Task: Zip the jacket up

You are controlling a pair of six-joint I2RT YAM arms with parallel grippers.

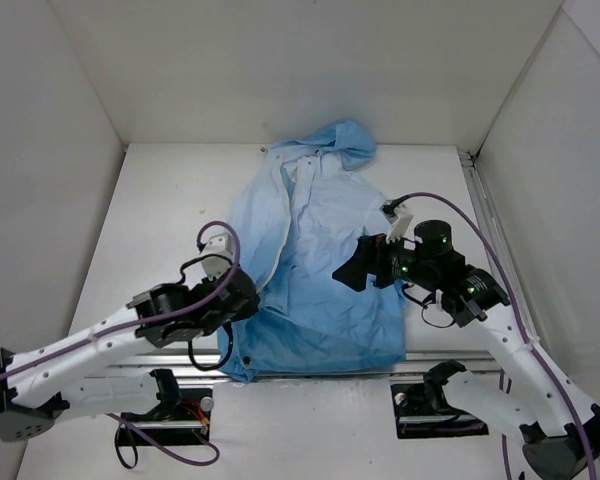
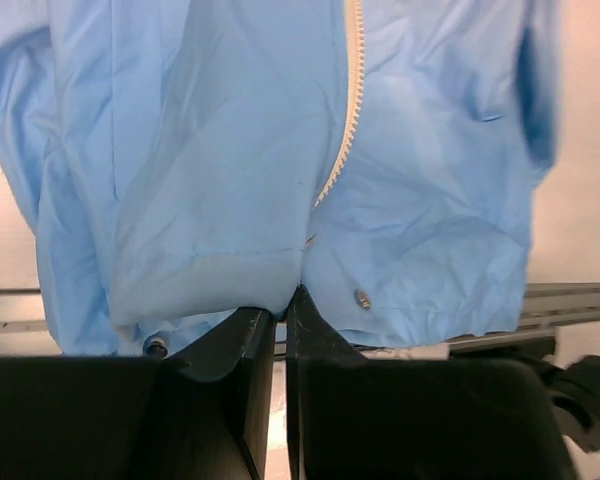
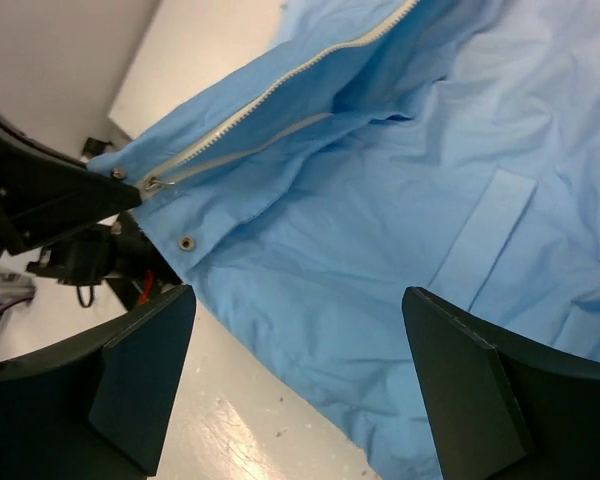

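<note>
Left pincer point(image 2: 281, 305) pinching the hem, right pincer point(image 3: 295, 295) spread wide.
Your light blue, thin hooded jacket point(image 1: 315, 290) lies flat in the middle of the white counter point(image 1: 180, 200), hood toward the far edge and hem at the near edge. Your left pincer is clamped on the hem at the foot of the pale zipper point(image 2: 345, 110). Your right pincer hangs over the jacket's front, holding nothing.

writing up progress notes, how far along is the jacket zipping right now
Done: jacket lies front-up, slider low by the hem. In hand: left hand shut on that hem. Left: teeth above gape apart and the right hand is open, so the whole pull-up.
</note>
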